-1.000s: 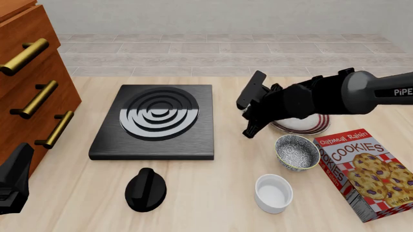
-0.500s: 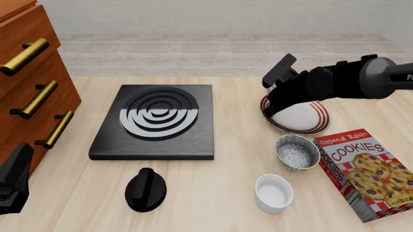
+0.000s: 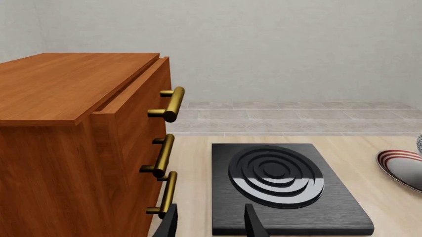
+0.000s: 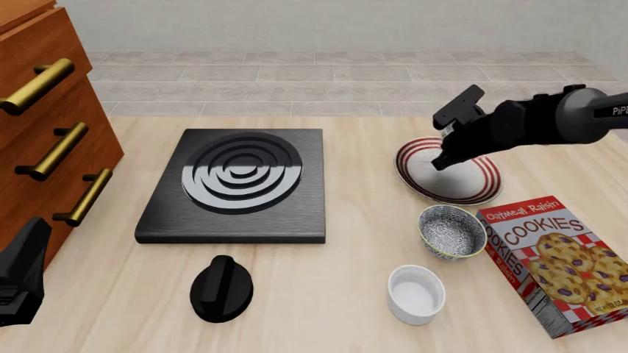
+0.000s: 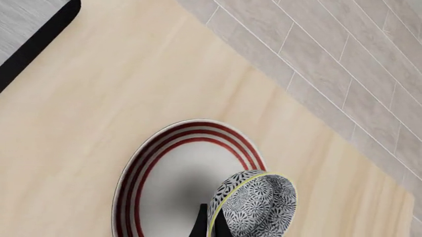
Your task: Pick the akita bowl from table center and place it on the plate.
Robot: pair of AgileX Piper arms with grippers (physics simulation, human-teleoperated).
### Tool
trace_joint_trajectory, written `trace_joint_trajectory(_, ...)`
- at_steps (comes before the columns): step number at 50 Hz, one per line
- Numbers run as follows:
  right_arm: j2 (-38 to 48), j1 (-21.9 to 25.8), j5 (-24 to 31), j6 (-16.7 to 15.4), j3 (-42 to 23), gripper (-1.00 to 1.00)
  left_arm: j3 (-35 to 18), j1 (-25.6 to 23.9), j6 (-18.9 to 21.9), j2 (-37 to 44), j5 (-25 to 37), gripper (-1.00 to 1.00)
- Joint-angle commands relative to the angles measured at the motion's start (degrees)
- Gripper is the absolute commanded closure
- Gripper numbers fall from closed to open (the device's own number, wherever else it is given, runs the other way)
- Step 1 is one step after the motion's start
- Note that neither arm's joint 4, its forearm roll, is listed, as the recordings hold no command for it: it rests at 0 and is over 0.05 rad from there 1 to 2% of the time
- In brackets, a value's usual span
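Note:
In the right wrist view my right gripper (image 5: 211,223) is shut on the rim of the akita bowl (image 5: 257,205), a small bowl with a dark patterned outside and a pale rim. It hangs tilted above the far side of the red-striped white plate (image 5: 135,182). From the front, the right gripper (image 4: 443,156) is over the plate (image 4: 471,184) and the arm hides the held bowl. A look-alike bowl (image 4: 451,232) stands on the table just in front of the plate. My left gripper (image 3: 212,224) is open and holds nothing, low at the front left (image 4: 20,283).
A black stove plate (image 4: 235,184) lies left of centre, with a black knob (image 4: 220,288) in front of it. A white ramekin (image 4: 415,294) and a cookies box (image 4: 559,261) sit at the front right. A wooden drawer chest (image 4: 44,132) stands at the left.
My right arm has swung right and further back with the bowl, from the plate's left side to over it, uncovering most of the plate. The look-alike bowl and left arm have not moved.

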Motion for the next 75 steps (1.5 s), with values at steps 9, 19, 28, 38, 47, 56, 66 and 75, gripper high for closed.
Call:
trace_joint_trajectory(9,5.42,-2.18,1.45,3.08,-2.57,1.0,0.0,0.0,-0.01,-0.02,0.0,-1.0)
trace_joint_trajectory(19,4.85,-0.8,2.13,3.93,-2.18,1.0,0.0,0.0,0.01,0.01,0.0,-1.0)
trace_joint_trajectory(28,4.78,0.16,2.27,3.19,-2.03,1.0,0.0,-0.01,0.0,-0.01,0.0,-1.0)
trace_joint_trajectory(38,4.45,-0.11,1.8,2.08,-1.46,-1.0,0.0,0.0,0.0,0.0,0.0,-1.0)
trace_joint_trajectory(47,4.68,-0.07,1.06,1.46,-0.63,-1.0,0.0,0.0,-0.01,-0.01,0.0,-1.0)
trace_joint_trajectory(56,3.64,0.19,-0.12,0.89,0.66,-1.0,0.0,0.0,0.0,0.01,0.0,-1.0)
trace_joint_trajectory(66,-0.55,0.4,0.05,0.24,2.4,-1.0,0.0,0.0,0.01,0.01,0.0,-1.0)
trace_joint_trajectory(75,-7.04,0.61,-1.66,3.22,5.73,-1.0,0.0,0.0,-0.01,0.01,0.0,-1.0)
